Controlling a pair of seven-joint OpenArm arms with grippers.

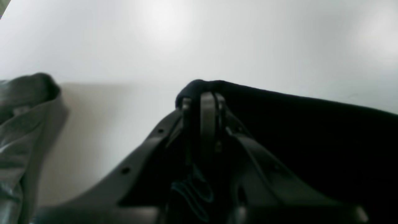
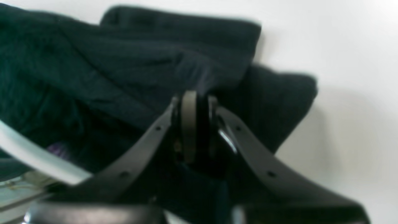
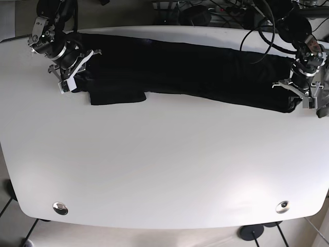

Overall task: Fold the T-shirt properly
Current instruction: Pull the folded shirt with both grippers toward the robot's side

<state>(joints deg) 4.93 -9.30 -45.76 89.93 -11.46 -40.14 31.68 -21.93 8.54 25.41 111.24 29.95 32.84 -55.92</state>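
Observation:
A black T-shirt (image 3: 195,69) lies stretched in a long band across the far part of the white table (image 3: 164,170). My left gripper (image 3: 299,99) is at its right end in the base view. In the left wrist view that gripper (image 1: 203,93) is shut on a corner of the shirt (image 1: 311,130). My right gripper (image 3: 72,82) is at the shirt's left end. In the right wrist view it (image 2: 196,99) is shut on bunched folds of the shirt (image 2: 108,62). A sleeve flap (image 3: 117,96) sticks out toward the front near the right gripper.
Cables and gear (image 3: 221,10) crowd the table's far edge. Two metal discs (image 3: 60,208) (image 3: 281,207) sit near the front corners. A grey crumpled object (image 1: 18,124) lies beside the left gripper, at the table's right edge (image 3: 324,110).

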